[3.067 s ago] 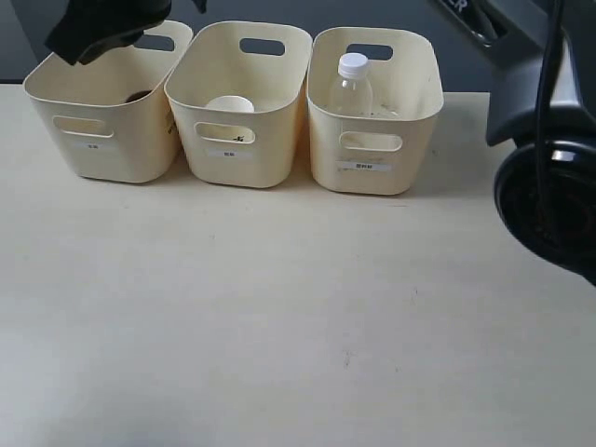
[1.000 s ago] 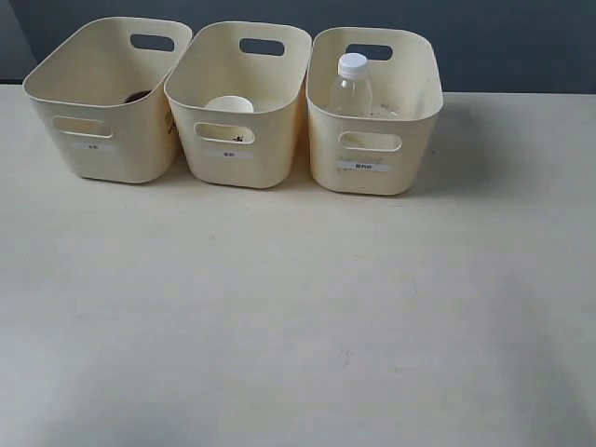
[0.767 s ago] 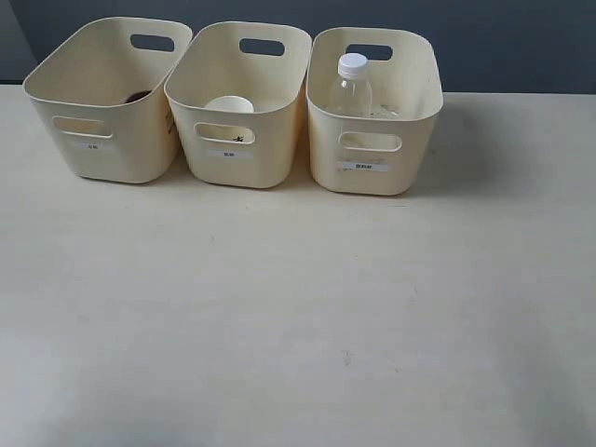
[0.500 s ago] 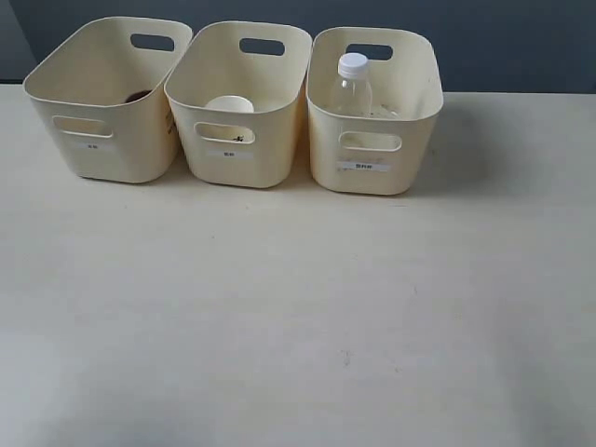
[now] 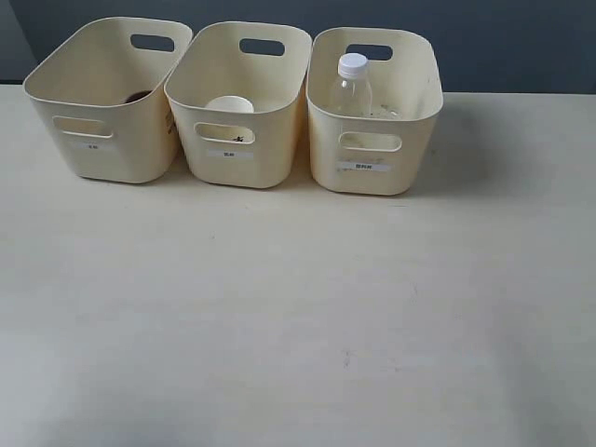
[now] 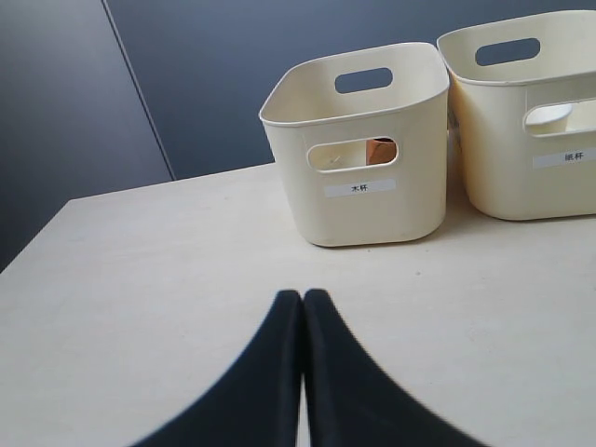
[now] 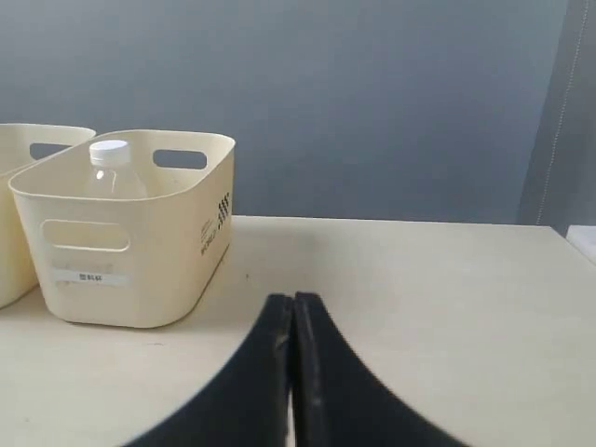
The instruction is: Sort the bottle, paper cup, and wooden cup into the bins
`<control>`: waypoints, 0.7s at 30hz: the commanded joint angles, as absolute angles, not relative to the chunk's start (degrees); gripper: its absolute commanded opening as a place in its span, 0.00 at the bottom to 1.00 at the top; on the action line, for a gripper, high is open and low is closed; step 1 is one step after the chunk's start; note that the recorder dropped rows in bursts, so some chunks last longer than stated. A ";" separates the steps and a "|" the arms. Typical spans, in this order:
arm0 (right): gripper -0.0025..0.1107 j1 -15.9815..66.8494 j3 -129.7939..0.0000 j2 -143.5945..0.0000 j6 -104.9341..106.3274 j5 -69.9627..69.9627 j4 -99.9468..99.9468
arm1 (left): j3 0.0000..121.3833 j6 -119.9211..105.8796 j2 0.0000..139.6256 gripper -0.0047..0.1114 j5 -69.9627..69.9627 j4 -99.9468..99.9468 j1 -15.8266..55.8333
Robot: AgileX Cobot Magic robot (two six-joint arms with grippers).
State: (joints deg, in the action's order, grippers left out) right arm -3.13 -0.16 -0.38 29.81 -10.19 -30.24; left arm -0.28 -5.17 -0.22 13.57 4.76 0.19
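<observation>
Both arms have left the exterior view; bottle (image 5: 353, 84), paper cup (image 5: 229, 104) and wooden cup (image 5: 138, 96) occupy 3 separate bins (image 5: 372, 177) ahead of the closed, empty left gripper (image 6: 303, 300) and right gripper (image 7: 292, 303). Sorting looks complete: stay parked low over the desk (image 5: 298, 317).

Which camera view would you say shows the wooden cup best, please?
The left wrist view: the wooden cup shows brown through the left bin's handle cut-out. The exterior view catches only a dark sliver over the rim. The right wrist view does not show it.
</observation>
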 commanded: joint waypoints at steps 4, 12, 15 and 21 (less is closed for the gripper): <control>0.02 -3.33 0.00 0.00 -9.14 -10.14 4.30 | 0.00 -5.05 0.00 0.04 13.31 4.63 0.23; 0.02 -3.33 0.00 0.00 -1.48 -10.24 0.33 | 0.00 -5.05 0.00 0.04 13.31 4.63 0.23; 0.02 -3.33 0.00 0.00 -0.96 -10.24 0.74 | 0.00 -5.05 0.00 0.04 13.31 4.63 0.23; 0.02 -3.33 0.00 0.00 -0.50 -10.24 0.86 | 0.00 -5.05 0.00 0.04 13.31 4.63 0.23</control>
State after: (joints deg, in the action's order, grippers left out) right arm -3.13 -0.16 -0.38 -1.08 -10.44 0.90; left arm -0.28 -5.17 -0.22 13.57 4.76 0.19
